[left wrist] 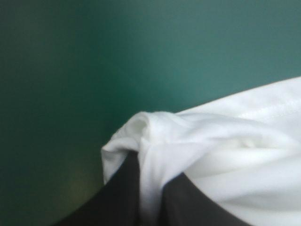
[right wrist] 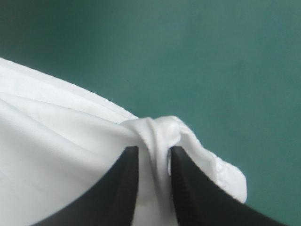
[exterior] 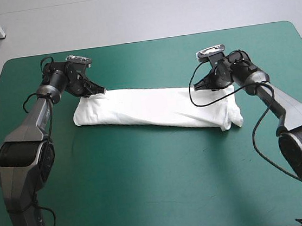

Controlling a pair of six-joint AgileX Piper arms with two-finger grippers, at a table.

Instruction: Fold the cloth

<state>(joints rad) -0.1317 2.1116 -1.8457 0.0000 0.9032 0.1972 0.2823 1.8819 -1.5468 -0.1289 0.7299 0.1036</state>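
Two grippers, two pinches, one toward each end of the shirt, that's what you've got here. The T-shirt (exterior: 156, 108) lies as a long, narrow folded band across the middle of the teal-green cover (exterior: 149, 189). It runs left to right, with its right end sitting a bit closer to the near edge of the table than its left. Your left gripper (exterior: 98, 91) is down at the far-left corner of that band. Your right gripper (exterior: 201, 86) is down on the far edge a little way in from the right end, so a short bit of cloth sticks out past it to the right. Both arms reach in low from their own sides, and the stretch of band between them lies flat on the cover. In the left wrist view the black fingers (left wrist: 117, 197) are all but closed, with a ridge of white fabric squeezed between them that bunches up over the tips into a small rounded lump. More of the shirt spreads off to one side of the gripper, with a faint line of stitching showing on it, and bare cover lies ahead. Same story in the right wrist view: the fingers (right wrist: 123, 183) stand only a narrow gap apart. That gap is packed with a twisted fold of cloth that bulges out just past the tips.
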